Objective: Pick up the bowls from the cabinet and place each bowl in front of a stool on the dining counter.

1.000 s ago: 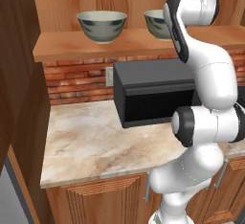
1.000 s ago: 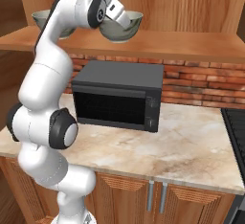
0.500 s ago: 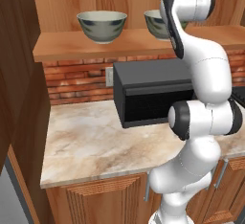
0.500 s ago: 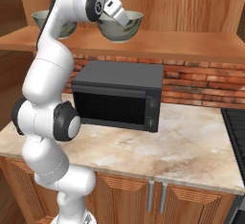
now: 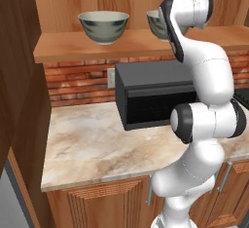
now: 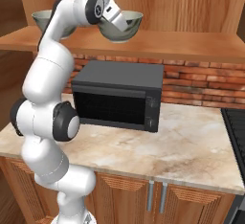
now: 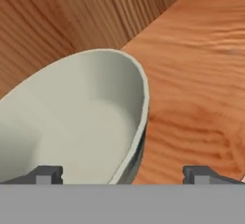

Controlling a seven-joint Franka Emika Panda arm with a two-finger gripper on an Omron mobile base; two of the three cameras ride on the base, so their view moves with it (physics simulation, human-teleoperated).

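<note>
Up on the wooden shelf point(image 6: 191, 50), two bowls are sitting well apart: the left bowl point(image 5: 103, 26) is standing free, and the right bowl point(image 7: 72, 117) is lying under the gripper point(image 7: 122, 173). The jaws are spread wide, one tip over the bowl's hollow and one outside its rim, seemingly gripping nothing. Below, a black microwave point(image 6: 119, 94) is resting on the marbled worktop point(image 5: 92, 144).

Worktop items, non-task
Black microwave point(image 6: 119, 95) stands on marbled worktop point(image 5: 92, 144), against red brick backsplash point(image 6: 201, 84); door shut.
</note>
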